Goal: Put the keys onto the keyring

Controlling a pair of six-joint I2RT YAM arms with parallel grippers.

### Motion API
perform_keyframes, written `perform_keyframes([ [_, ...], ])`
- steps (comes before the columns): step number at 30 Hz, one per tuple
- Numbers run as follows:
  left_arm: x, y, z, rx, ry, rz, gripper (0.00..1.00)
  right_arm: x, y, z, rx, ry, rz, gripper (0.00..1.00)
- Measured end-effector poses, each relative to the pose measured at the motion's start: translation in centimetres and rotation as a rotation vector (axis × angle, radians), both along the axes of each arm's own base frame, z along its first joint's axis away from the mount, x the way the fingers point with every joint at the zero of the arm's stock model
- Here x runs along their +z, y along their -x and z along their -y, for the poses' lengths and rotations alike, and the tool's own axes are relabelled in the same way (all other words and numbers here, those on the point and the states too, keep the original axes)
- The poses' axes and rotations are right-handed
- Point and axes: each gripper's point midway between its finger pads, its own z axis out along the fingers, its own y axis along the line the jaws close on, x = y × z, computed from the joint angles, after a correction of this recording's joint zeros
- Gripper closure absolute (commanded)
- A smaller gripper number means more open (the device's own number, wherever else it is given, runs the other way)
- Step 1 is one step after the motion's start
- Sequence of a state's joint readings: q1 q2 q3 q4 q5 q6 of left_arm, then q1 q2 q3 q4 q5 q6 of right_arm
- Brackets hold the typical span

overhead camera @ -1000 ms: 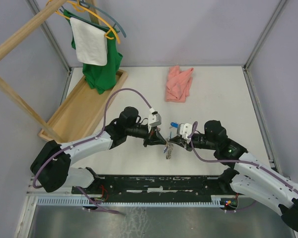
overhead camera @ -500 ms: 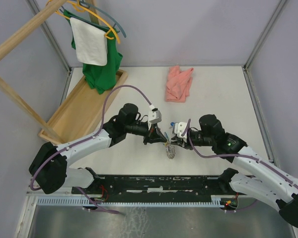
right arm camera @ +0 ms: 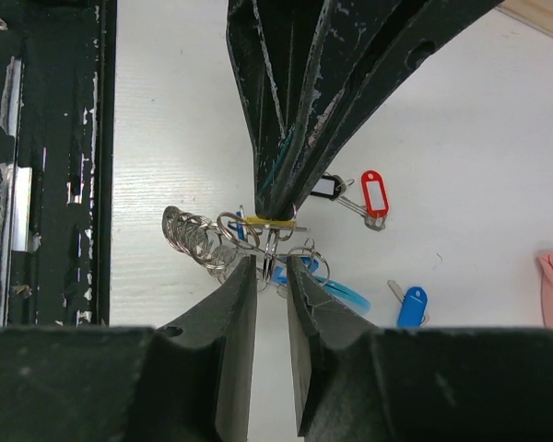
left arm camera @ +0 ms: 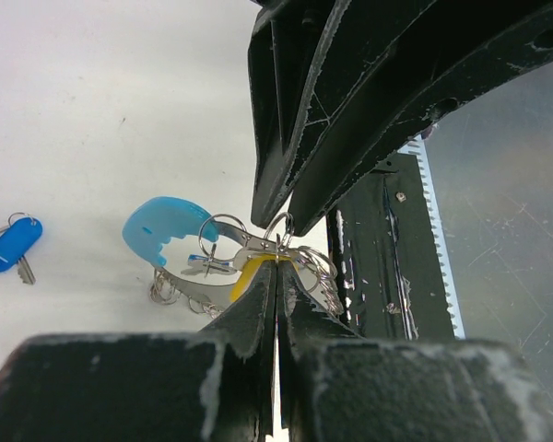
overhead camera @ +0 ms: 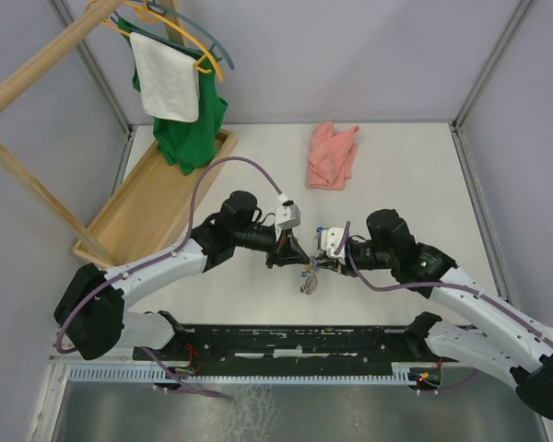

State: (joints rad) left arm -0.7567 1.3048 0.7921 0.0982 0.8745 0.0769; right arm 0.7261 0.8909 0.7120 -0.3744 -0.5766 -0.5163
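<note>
A robotics lab test cell is indicated: a white table [overhead camera: 415, 175] is enclosed by grey panels [overhead camera: 350, 55] on aluminium posts [overhead camera: 484, 69], and two robot arms [overhead camera: 157, 267] are bolted to a black base plate [overhead camera: 295, 339].

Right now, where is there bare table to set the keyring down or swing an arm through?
Bare: the right side, between the pink cloth and the right frame rail; also the strip between the wooden tray and that cloth. Crowded: the centre, where the left gripper and right gripper meet at the keyring and loose keys.
</note>
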Motion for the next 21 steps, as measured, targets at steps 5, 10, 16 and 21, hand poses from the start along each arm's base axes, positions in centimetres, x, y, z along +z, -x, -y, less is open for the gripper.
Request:
perform_keyframes([
  [5, 0.00, -0.07, 0.16, -0.004, -0.003, 0.000, 0.97, 0.14, -0.06, -0.19, 0.008, -0.005, 0.003, 0.77],
  [10, -0.09, 0.00, 0.13, -0.008, -0.010, 0.002, 0.97, 0.22, -0.26, -0.37, 0.007, -0.010, 0.008, 0.88],
  [16, -0.27, 0.05, 0.04, -0.008, -0.018, -0.001, 0.97, 0.07, -0.27, -0.40, 0.005, -0.007, 0.001, 0.99],
  [21, -0.42, 0.07, -0.12, -0.002, -0.028, -0.002, 0.97, 0.60, -0.29, -0.19, -0.017, -0.025, 0.010, 0.99],
])
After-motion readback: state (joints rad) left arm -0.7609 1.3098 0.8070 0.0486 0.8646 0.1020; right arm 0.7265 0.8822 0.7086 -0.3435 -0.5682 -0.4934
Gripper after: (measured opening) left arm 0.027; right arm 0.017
